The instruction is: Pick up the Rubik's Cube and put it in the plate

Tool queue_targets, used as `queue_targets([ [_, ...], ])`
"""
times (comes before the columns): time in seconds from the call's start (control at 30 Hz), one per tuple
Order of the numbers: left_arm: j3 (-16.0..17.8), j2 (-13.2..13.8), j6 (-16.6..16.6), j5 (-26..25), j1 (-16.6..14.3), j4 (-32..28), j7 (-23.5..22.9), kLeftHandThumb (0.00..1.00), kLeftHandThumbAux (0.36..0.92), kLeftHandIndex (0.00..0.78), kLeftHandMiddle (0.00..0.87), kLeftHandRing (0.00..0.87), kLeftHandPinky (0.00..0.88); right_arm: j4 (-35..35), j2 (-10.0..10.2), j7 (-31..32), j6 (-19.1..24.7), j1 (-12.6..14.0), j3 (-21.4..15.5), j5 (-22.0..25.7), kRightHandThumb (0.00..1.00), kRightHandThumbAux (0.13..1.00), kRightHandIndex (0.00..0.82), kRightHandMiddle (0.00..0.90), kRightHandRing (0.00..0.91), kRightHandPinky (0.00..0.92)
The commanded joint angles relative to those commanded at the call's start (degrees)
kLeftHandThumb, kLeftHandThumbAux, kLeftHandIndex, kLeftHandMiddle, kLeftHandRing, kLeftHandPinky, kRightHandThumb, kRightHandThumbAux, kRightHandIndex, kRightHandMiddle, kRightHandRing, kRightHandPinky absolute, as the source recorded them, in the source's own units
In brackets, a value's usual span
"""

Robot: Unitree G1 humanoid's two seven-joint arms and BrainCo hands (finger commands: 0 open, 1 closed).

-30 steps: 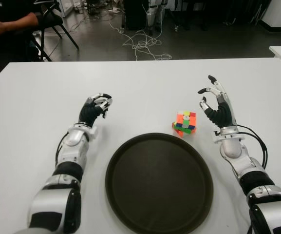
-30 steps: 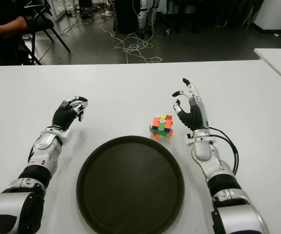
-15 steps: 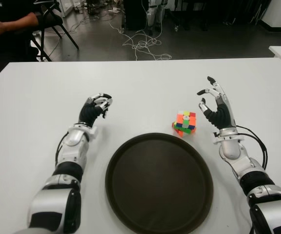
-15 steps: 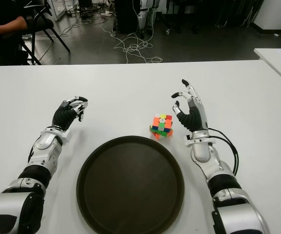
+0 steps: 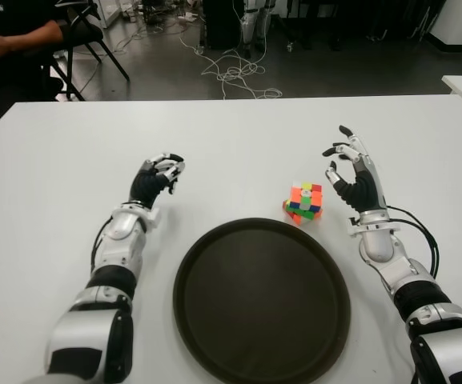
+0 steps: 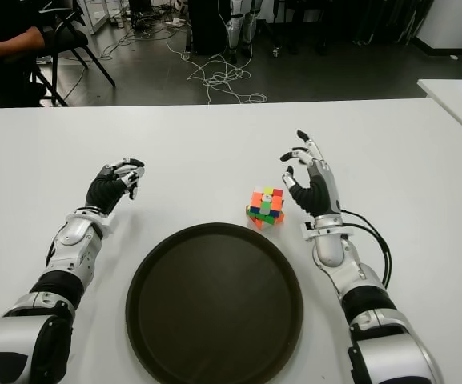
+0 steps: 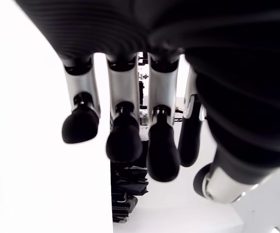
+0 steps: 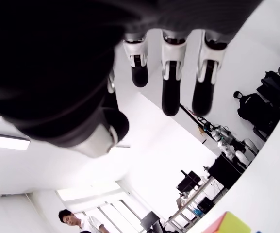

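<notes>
One round dark plate point(image 5: 214, 336) lay nearest the robot, bare, ready to receive. Just beyond its far rim sat the multicoloured Rubik's Cube point(image 5: 304, 202), tilted on the white table point(image 5: 46, 176). The right hand point(image 5: 354, 172) stood just beside the cube with fingers spread, apparently shaping a grasp, while the left hand point(image 5: 155, 179), curled and holding nothing, showed left of the plate. Farther off lay grey floor with loose cables point(image 5: 235, 76) and a seated person point(image 5: 10, 36).

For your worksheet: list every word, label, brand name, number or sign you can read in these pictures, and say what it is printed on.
None can be read.
Rubik's Cube: coloured stickers only, no lettering shows.
Plate: plain and dark, no mark.
Right hand, open beside the cube, and left hand, curled at the plate's left: no label shows.
Table: bare white.
</notes>
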Motion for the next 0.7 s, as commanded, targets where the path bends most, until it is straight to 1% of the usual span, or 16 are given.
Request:
queue_targets([
  [0.13,-0.1,0.0,0.0,0.0,0.0,-0.1,-0.1,0.683,0.721,0.431,0.737,0.755,0.766,0.0,-0.1,-0.9,-0.9,-0.1,0.4,-0.6,0.682,0.738,0.406,0.007,0.025,0.119],
  [0.23,-0.1,0.0,-0.1,0.1,0.1,-0.2,0.0,0.683,0.721,0.431,0.74,0.757,0.767,0.4,-0.4,-2.5,-2.4,-0.3,0.7,-1.5,0.672,0.743,0.399,0.002,0.008,0.052],
  [0.33,-0.1,0.0,-0.1,0.1,0.1,-0.2,0.1,0.683,0.721,0.432,0.742,0.757,0.767,1.0,-0.7,-4.7,-3.7,-0.7,1.2,-2.8,0.667,0.745,0.396,0.0,0.002,0.017],
  [0.37,-0.1,0.0,-0.1,0.1,0.1,-0.2,0.2,0.683,0.72,0.432,0.742,0.757,0.767,1.2,-0.8,-5.3,-3.9,-0.7,1.4,-3.2,0.568,0.759,0.327,0.0,0.001,0.013],
  [0.4,-0.1,0.0,-0.1,0.1,0.1,-0.2,0.2,0.683,0.72,0.432,0.743,0.758,0.767,1.3,-1.0,-6.0,-4.1,-0.8,1.6,-3.7,0.399,0.785,0.226,0.0,0.001,0.008],
  [0.43,-0.1,0.0,-0.1,0.2,0.2,-0.3,0.2,0.683,0.72,0.432,0.744,0.759,0.767,1.5,-1.2,-6.6,-4.2,-0.9,1.8,-4.1,0.287,0.793,0.156,0.0,0.0,0.005],
  [0.47,-0.1,0.0,0.0,0.1,0.2,-0.3,0.2,0.683,0.72,0.432,0.745,0.759,0.767,1.4,-1.4,-7.3,-4.2,-1.0,2.2,-4.8,0.248,0.795,0.131,0.0,0.0,0.004],
  [0.5,-0.1,0.0,0.0,0.1,0.2,-0.3,0.2,0.683,0.72,0.432,0.746,0.76,0.768,1.4,-1.6,-7.9,-4.2,-1.1,2.4,-5.2,0.19,0.788,0.088,0.0,0.0,0.002],
  [0.57,-0.1,-0.1,0.1,0.1,0.1,-0.2,0.2,0.683,0.72,0.432,0.746,0.761,0.769,1.3,-1.8,-9.0,-4.0,-1.1,2.8,-6.0,0.13,0.777,0.039,0.0,0.0,0.001],
  [0.7,-0.1,0.0,0.2,0.0,0.1,-0.2,-0.1,0.683,0.719,0.432,0.748,0.762,0.769,0.8,-2.1,-10.8,-2.7,-1.1,3.4,-7.3,0.109,0.748,0.01,0.0,0.0,0.0],
])
